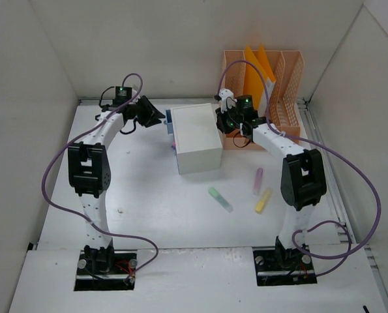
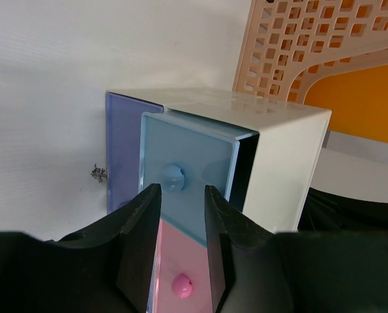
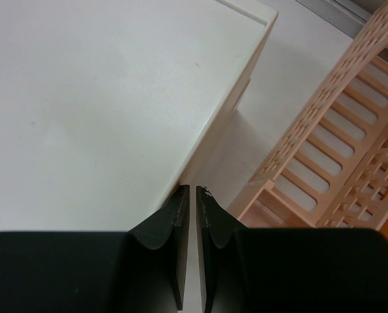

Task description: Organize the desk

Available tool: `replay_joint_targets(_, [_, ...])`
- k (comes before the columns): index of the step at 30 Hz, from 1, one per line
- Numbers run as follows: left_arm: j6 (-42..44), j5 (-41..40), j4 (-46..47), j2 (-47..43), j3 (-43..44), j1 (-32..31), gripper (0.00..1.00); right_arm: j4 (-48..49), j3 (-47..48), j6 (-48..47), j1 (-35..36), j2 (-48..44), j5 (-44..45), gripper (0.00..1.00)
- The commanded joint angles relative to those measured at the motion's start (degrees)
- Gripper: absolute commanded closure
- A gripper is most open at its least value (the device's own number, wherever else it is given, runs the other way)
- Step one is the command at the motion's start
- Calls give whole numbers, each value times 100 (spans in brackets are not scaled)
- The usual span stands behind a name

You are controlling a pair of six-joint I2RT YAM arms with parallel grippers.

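Observation:
On the white desk stands a white box with small drawers in its left face. In the left wrist view there are a purple drawer front, a blue drawer with a round knob, standing a little out of the box, and a pink drawer knob. My left gripper is open just short of the blue knob, with nothing between its fingers. My right gripper is shut and empty at the box's right edge.
A peach lattice file organizer with orange folders stands at the back right, close to the box. A green highlighter, a purple one and a yellow one lie in front of the box. White walls enclose the desk.

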Motion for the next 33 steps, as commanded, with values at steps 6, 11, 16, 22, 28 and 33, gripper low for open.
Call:
replay_joint_targets(6, [-198, 350, 353, 115, 561, -227, 71, 244, 256, -72, 46, -64, -228, 93])
replay_joint_targets(11, [-277, 376, 353, 300, 808, -332, 70, 235, 221, -116, 38, -82, -245, 92])
replay_joint_targets(16, [-330, 140, 493, -15, 335, -332, 69, 191, 212, -169, 38, -117, -184, 90])
replay_joint_targets(22, [-576, -89, 915, -762, -475, 212, 61, 173, 186, -204, -24, -126, -122, 83])
replay_joint_targets(28, [-628, -239, 1179, -1430, -1204, 537, 59, 15, 194, -370, -164, -214, -104, 76])
replay_joint_targets(33, [-830, -20, 1688, -1545, -1994, 538, 61, -64, 203, -660, -305, -494, 272, 66])
